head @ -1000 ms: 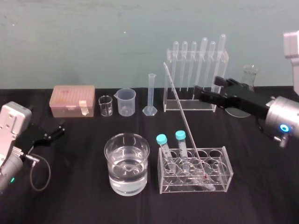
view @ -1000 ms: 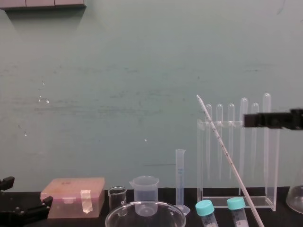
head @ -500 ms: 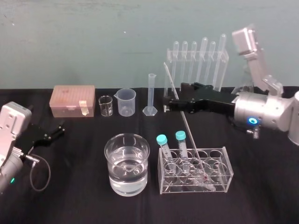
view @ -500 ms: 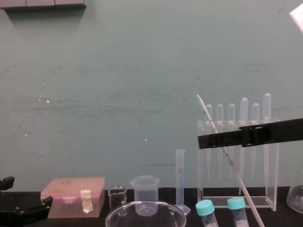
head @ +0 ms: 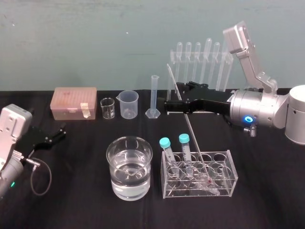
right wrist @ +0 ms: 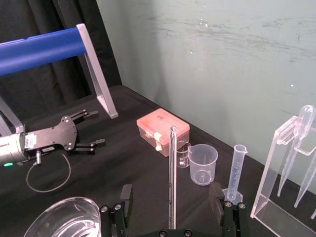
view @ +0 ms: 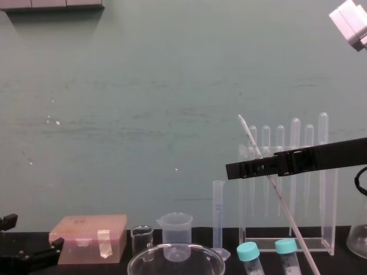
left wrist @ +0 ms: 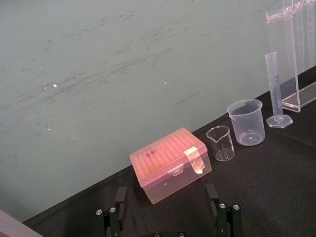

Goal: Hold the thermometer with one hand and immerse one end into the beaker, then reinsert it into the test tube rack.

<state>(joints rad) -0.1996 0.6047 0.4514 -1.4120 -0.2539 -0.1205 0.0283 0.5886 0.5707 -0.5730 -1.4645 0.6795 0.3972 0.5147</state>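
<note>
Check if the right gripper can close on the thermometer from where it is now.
Probably yes. In the right wrist view the right gripper is open, with a finger on each side of the thermometer, at its upper shaft, and nothing else between them.

Soft, even light filled the scene. The teal wall [head: 95, 43] was brightly lit, with tiny white glare specks at nine o'clock in the left wrist view. The black tablecloth [head: 76, 200] swallowed nearly all shadows. Pale glints ringed the beaker [head: 129, 167]. A blue ring light [head: 248, 119] glowed at three o'clock in the head view.
</note>
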